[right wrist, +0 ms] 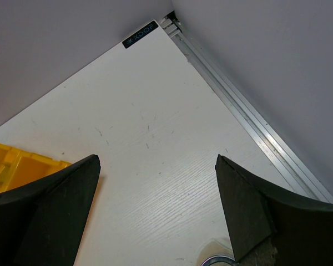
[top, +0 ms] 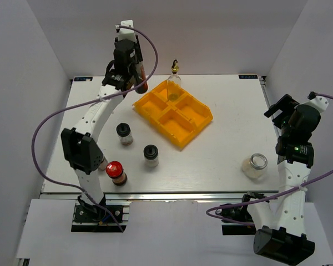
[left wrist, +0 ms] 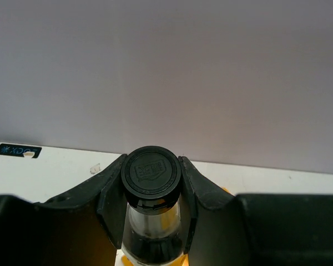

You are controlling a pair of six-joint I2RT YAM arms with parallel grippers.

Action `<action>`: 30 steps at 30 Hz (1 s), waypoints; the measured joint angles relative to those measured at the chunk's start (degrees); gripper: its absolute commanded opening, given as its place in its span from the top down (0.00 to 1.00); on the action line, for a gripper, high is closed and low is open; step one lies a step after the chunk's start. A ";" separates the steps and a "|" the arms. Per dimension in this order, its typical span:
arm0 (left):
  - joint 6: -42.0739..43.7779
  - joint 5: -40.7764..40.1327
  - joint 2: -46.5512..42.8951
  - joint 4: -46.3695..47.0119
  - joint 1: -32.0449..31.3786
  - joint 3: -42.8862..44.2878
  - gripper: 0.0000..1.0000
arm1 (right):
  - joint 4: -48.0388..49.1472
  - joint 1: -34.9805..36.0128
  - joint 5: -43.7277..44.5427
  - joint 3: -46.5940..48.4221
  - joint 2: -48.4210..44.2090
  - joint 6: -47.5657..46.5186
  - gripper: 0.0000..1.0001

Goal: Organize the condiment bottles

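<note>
We see the left gripper (left wrist: 153, 208) clamped on a tall dark-brown glass bottle with a black cap (left wrist: 152, 173). The right gripper (right wrist: 158, 213) hangs with jaws wide apart

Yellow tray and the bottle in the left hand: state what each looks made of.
Yellow tray: probably moulded plastic, uniform glossy colour, thin divider walls. Bottle: likely glass, see-through neck with highlights; its cap looks matte black plastic with an embossed mark.
</note>
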 measured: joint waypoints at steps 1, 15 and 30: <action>-0.74 0.92 2.73 -0.07 1.27 2.47 1.00 | 0.24 0.00 0.35 -0.17 -0.09 0.00 0.11; -5.86 8.17 25.14 4.31 5.90 20.39 1.00 | 2.01 0.00 4.11 -1.70 -1.27 0.24 0.11; -10.99 21.38 27.30 10.08 5.44 18.51 1.00 | 2.54 0.00 5.03 -2.67 0.59 0.26 0.11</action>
